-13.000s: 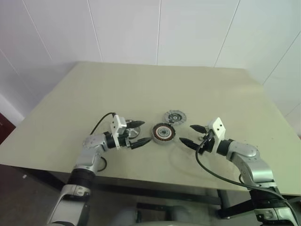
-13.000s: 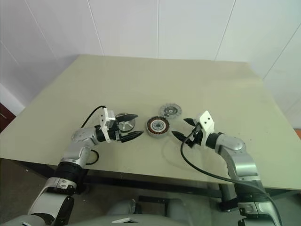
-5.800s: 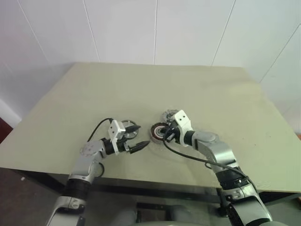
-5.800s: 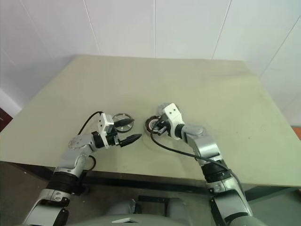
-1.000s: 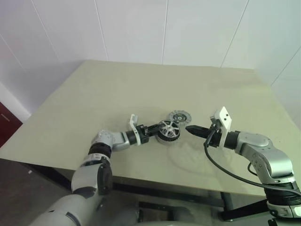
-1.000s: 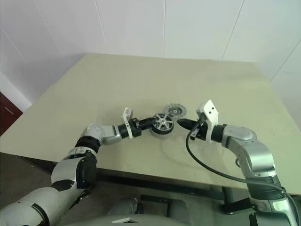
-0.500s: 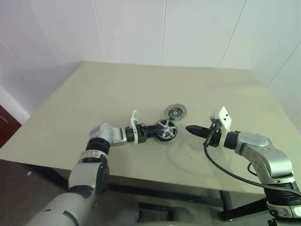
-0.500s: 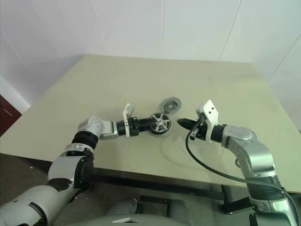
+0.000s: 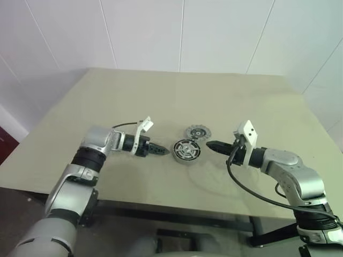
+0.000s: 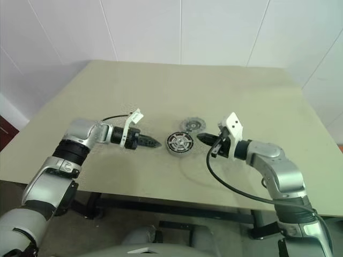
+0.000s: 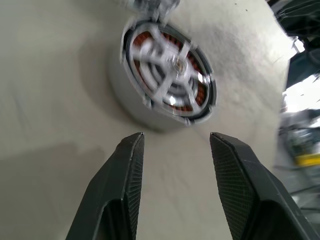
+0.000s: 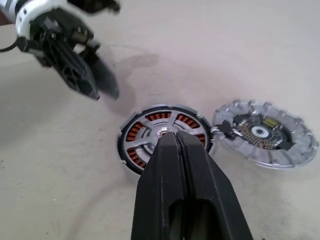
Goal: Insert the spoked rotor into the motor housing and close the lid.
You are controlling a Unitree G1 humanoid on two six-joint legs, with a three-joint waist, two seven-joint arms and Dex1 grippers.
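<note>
Left claw (image 11: 172, 142): fingers parted, holding nothing; points at the rotor from just short of it.
Right claw (image 12: 176, 140): fingers pressed together, empty; tip hangs just right of the housing.
Rotor (image 9: 187, 149): seated in the housing (image 12: 125, 155), between the two claws; copper windings visible through its spokes.
Lid (image 9: 199, 132): flat on the table (image 9: 161, 101), touching the housing's far side, just beyond the right claw.
Lid handling: judged light, rigid, thin; ribbed rim should grip well. Take hold across the rim, not the centre.
Risk: flat disc may slide when pinched.
</note>
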